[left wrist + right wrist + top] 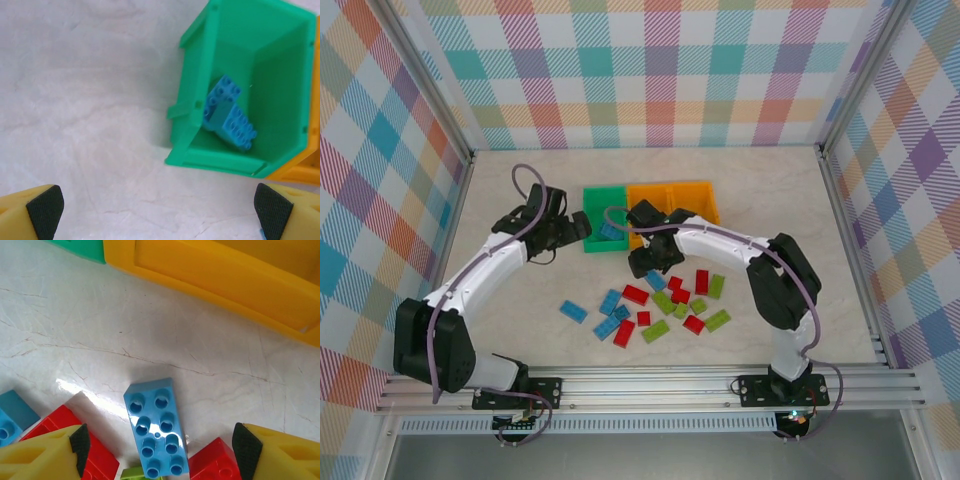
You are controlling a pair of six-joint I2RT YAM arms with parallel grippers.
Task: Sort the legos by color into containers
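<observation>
The left end effector (160, 212) hangs with its jaws spread wide and empty just beside the green bin (197, 70), which holds blue bricks (227, 117). The right end effector (162, 442) stands open astride one blue brick (157, 427) lying flat on the bench (75, 315), pads clear of it. The green bin and the orange bins (700, 187) sit side by side toward the bench's far edge. Loose bricks (665, 300) lie scattered mid-bench.

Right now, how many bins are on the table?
3. The green bin is leftmost, the middle orange bin beside it, the right orange bin at the end. None looks hidden.
</observation>
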